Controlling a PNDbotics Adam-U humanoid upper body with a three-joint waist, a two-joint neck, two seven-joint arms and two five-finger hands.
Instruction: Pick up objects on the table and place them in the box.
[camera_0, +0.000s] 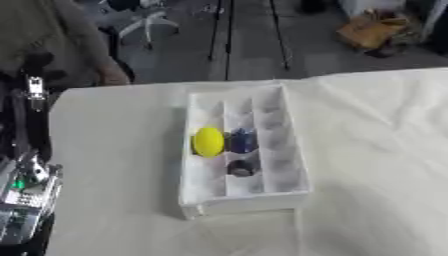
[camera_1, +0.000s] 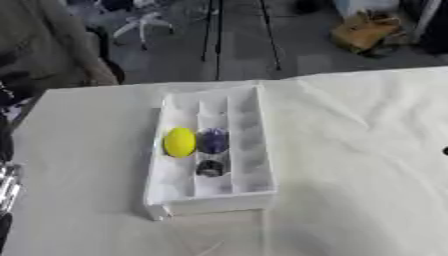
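A white box (camera_0: 284, 150) with several compartments lies in the middle of the table, its long side running away from me. A yellow ball (camera_0: 208, 142) sits in its left column. A dark blue round object (camera_0: 242, 140) is right beside it in the middle column. One cell nearer to me lies a small dark grey object (camera_0: 241, 169). My left hand (camera_0: 31, 187), silver and black, shows at the left edge of the left eye view, well apart from the box. My right hand shows in neither view.
A white cloth (camera_0: 376, 165) covers the table, wrinkled on the right. My black left gripper (camera_0: 33, 100) rises at the table's left edge. Beyond the far edge are tripod legs (camera_0: 227, 35), a chair base (camera_0: 144, 22) and a brown bag (camera_0: 372, 30).
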